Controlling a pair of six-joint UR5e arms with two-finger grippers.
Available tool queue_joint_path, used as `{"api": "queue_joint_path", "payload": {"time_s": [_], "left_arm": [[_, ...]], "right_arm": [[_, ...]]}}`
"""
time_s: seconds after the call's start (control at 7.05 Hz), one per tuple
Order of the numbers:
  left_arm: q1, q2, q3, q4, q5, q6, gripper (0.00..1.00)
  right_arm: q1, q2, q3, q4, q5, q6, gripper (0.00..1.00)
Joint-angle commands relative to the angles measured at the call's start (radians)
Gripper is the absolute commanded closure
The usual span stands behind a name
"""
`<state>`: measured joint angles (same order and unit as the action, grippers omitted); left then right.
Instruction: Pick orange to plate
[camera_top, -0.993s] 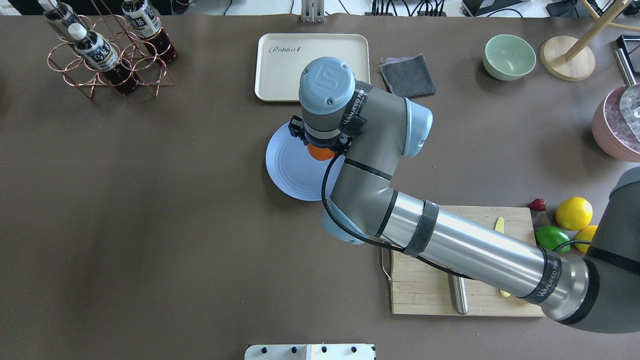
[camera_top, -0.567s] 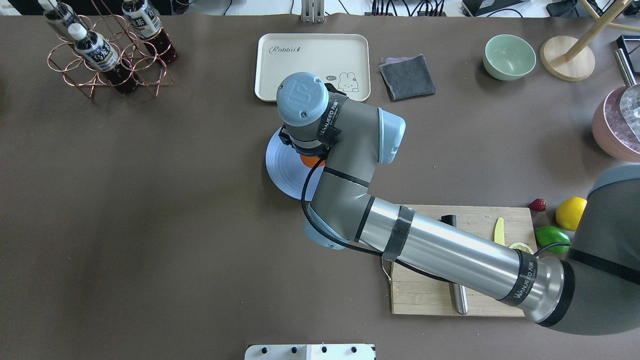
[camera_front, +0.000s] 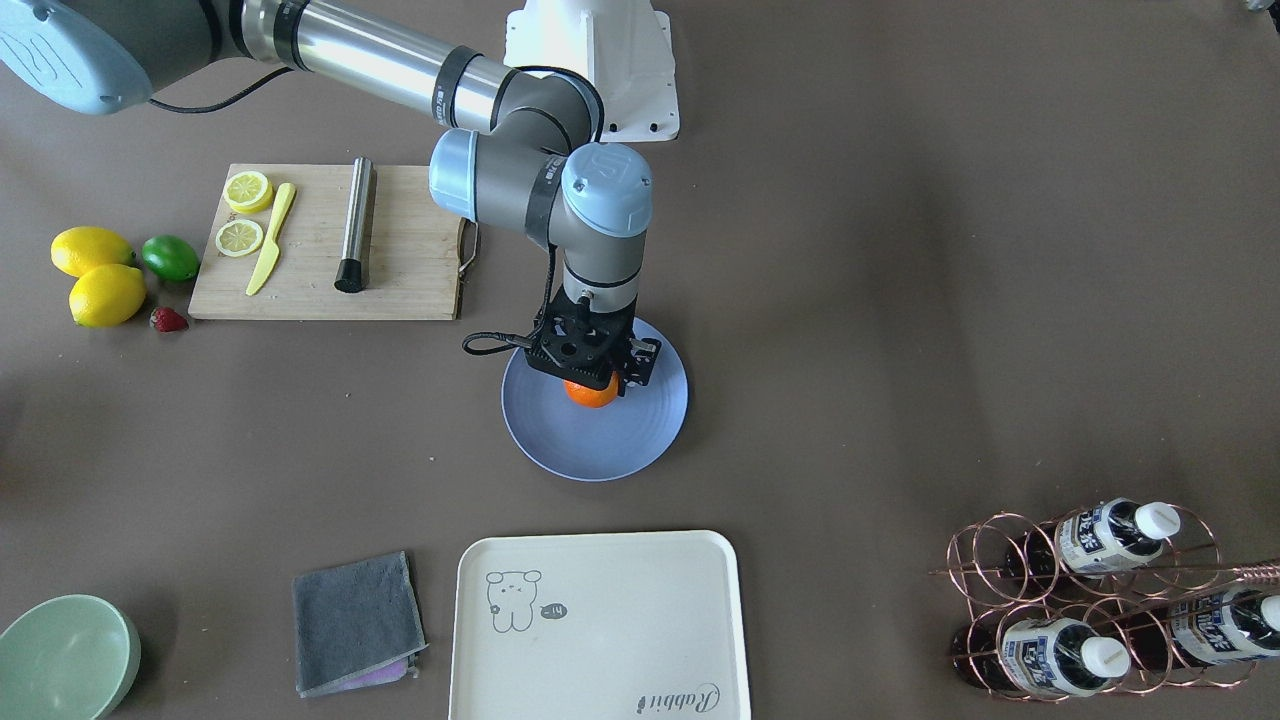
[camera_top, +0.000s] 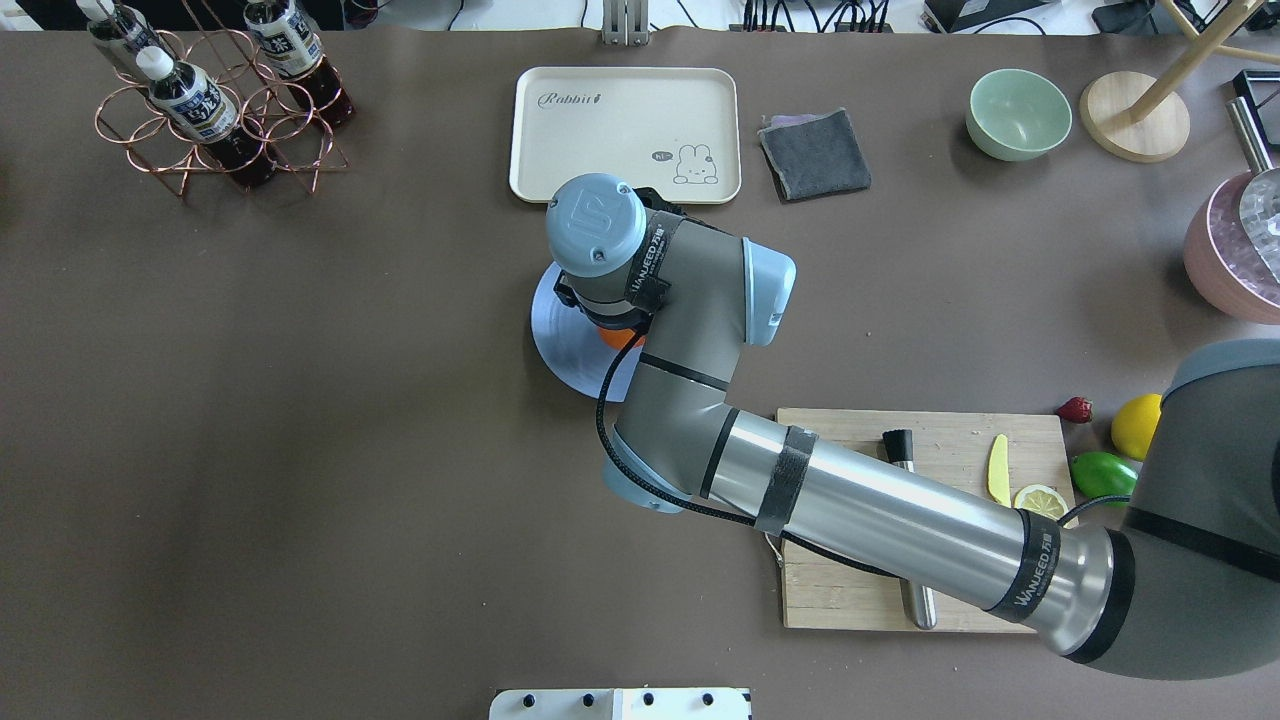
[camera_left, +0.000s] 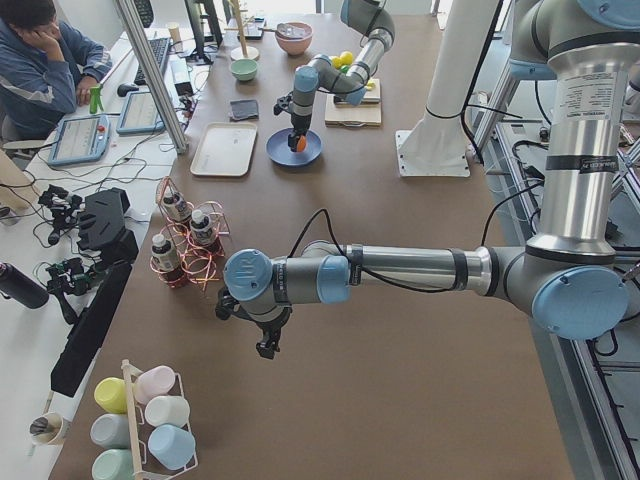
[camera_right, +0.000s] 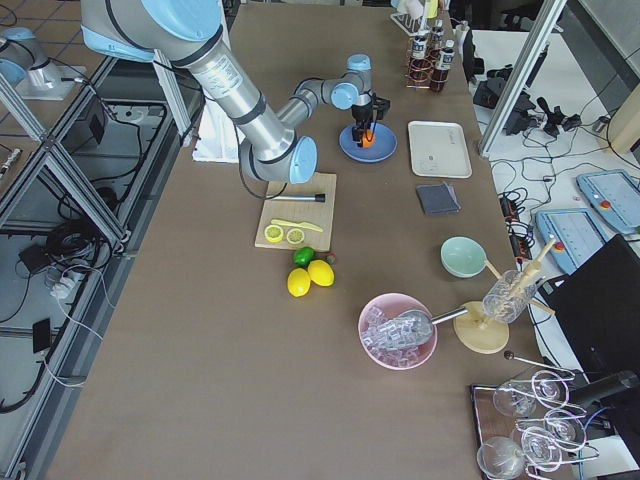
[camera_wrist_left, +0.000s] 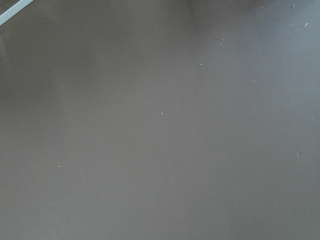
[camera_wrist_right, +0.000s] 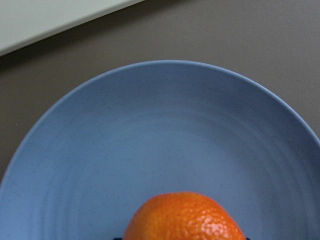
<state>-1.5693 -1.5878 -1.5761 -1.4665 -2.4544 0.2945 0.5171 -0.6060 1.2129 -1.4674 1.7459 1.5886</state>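
Note:
My right gripper points straight down over the blue plate and is shut on the orange. The fruit sits low, at or just above the plate's surface; I cannot tell whether it touches. In the right wrist view the orange fills the bottom centre, with the plate spread behind it. From overhead the wrist hides most of it, leaving a sliver of orange and the plate's left part. My left gripper shows only in the exterior left view, well above bare table, so I cannot tell its state.
A cream tray lies just beyond the plate, with a grey cloth and a green bowl to its right. The cutting board, lemons and lime are near right. A bottle rack stands far left.
The right arm has come down, lowering the orange over the plate's middle. The tray's drawing is now uncovered.

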Motion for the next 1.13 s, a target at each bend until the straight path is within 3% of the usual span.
{"api": "queue_joint_path", "payload": {"time_s": [0.0,0.28,0.43,0.57,0.71,0.85,0.99], "left_arm": [[-0.002,0.000,-0.002,0.000,0.000,0.002,0.02],[0.000,0.002,0.005,0.002,0.002,0.002,0.02],[0.000,0.003,0.007,0.005,0.005,0.002,0.02],[-0.002,0.003,0.008,0.005,0.006,0.000,0.02],[0.000,0.005,0.010,0.006,0.012,0.000,0.02],[0.000,0.003,0.011,0.006,0.014,0.000,0.02],[0.000,0.003,0.011,0.006,0.014,0.000,0.02]], "right_arm": [[0.000,0.002,-0.006,0.018,-0.008,-0.036,0.01],[0.062,-0.004,0.046,0.009,0.042,-0.088,0.00],[0.154,-0.052,0.106,-0.022,0.187,-0.154,0.00],[0.229,-0.140,0.234,-0.093,0.243,-0.283,0.00],[0.317,-0.272,0.361,-0.123,0.285,-0.443,0.00],[0.422,-0.442,0.473,-0.128,0.382,-0.616,0.00],[0.519,-0.575,0.532,-0.129,0.415,-0.847,0.00]]}}
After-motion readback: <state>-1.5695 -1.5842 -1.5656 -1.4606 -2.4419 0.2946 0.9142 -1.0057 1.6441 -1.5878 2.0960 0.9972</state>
